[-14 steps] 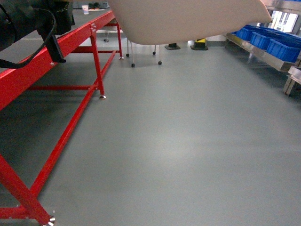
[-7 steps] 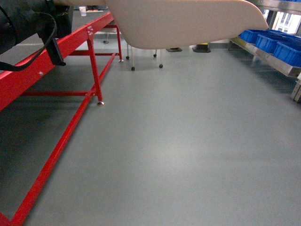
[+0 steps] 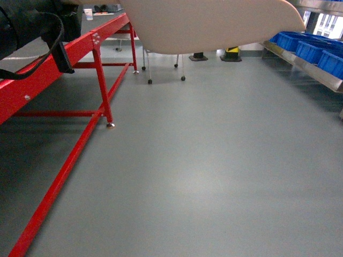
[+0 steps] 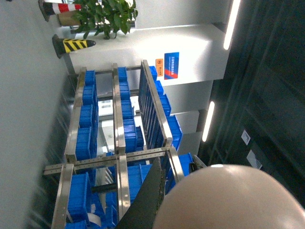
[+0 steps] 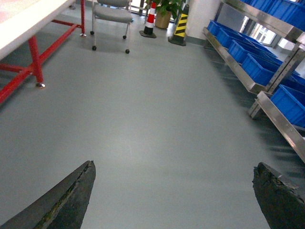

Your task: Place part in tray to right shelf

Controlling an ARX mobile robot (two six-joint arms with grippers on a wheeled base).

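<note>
Red-framed table [image 3: 80, 51] slides left as base drives forward; tray [image 3: 214, 24] held high; right gripper [image 5: 174, 195] spread, left unclear.

Even, cool indoor light fills all views. The floor [image 3: 203, 176] carries a soft pale sheen and faint shadows under the red table [image 3: 80, 48]. Ceiling strip lights [image 4: 232, 19] glare in the left wrist view, whose lower right edge smears with blur. Blue crates [image 5: 248, 57] look slightly soft.
</note>
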